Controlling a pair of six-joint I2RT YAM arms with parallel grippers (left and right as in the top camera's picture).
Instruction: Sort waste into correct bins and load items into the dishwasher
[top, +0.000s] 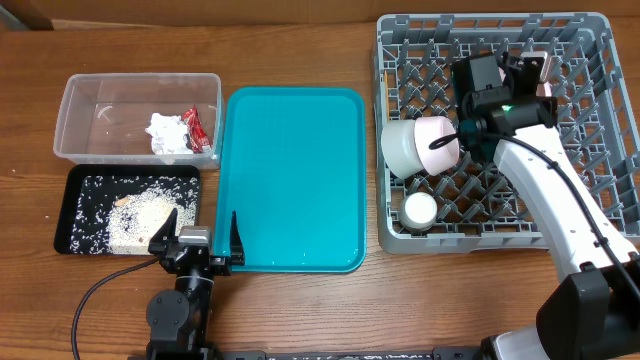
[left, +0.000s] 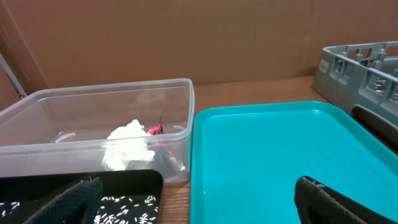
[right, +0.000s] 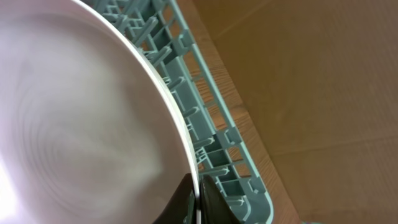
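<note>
Holding the pinkish-white plate (top: 420, 147) by its rim, my right gripper (right: 196, 200) has its fingers narrowed to a thin pinch on the edge. The wrist view shows that rim curving up out of the pinch, with the dish rack (top: 590, 120) lattice just beside it. From overhead the plate is tilted over the back middle of the rack, and the small white cup (top: 420, 209) sits in the row nearer me.

I read this as the seating step. The plate is over the rack, but I can't tell whether its lower edge is down between pegs. To do it well, I want the plate near upright, with its lower edge lined up on a gap between two pegs. Then I lower slowly until the pegs carry it, staying clear of the cup. Only then do I spread the fingers, and gently, because a pinch this thin could let the plate swing or slip.

My left gripper (top: 203, 225) is spread wide and empty at the near edge, between the black tray (top: 70, 215) of rice (top: 140, 212) and the teal tray (top: 290, 180). The tissue (top: 166, 133) and red wrapper (top: 194, 124) lie in the clear tub (top: 75, 100).
</note>
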